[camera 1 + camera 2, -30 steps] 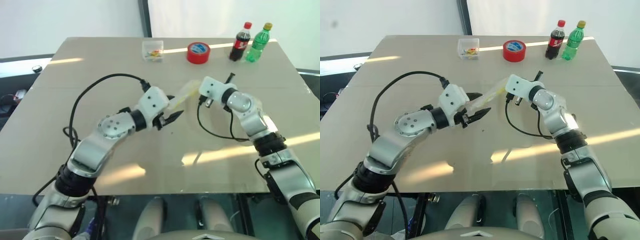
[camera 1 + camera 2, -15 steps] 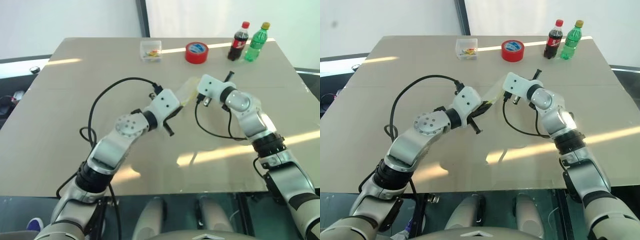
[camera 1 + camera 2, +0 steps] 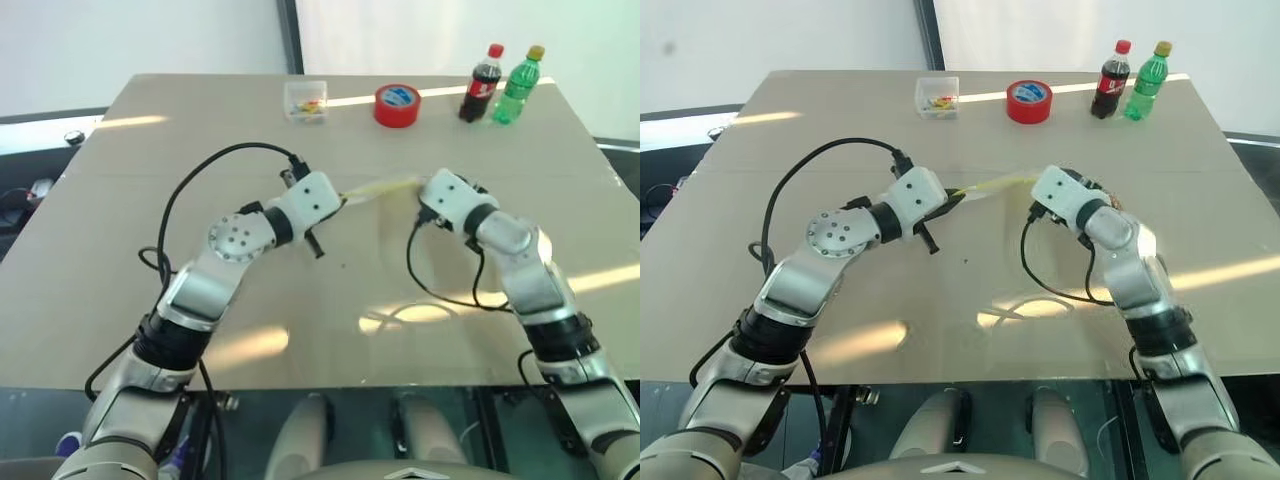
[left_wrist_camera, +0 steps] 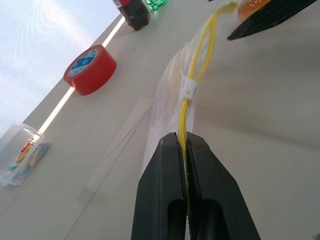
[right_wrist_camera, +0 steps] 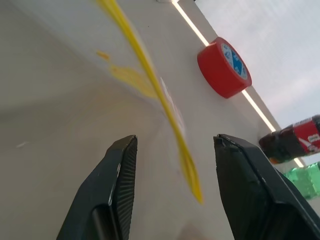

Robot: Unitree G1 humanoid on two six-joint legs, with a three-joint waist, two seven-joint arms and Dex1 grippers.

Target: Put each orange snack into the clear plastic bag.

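A bare tan table [image 3: 200,130] fills the scene; above it the left gripper [image 4: 186,150] is clamped on the yellow strip of the clear plastic bag [image 4: 170,85], which stretches toward the right gripper [image 5: 172,150], whose jaws stand apart just short of the strip's far end. The film looks light, limp and slippery, so the stiffer strip seems the best hold. An orange snack [image 4: 252,6] shows just beyond the bag's far end.

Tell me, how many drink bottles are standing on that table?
2. A dark cola bottle with a red cap and a green plastic bottle with a yellow cap stand side by side at the beige table's far right corner.
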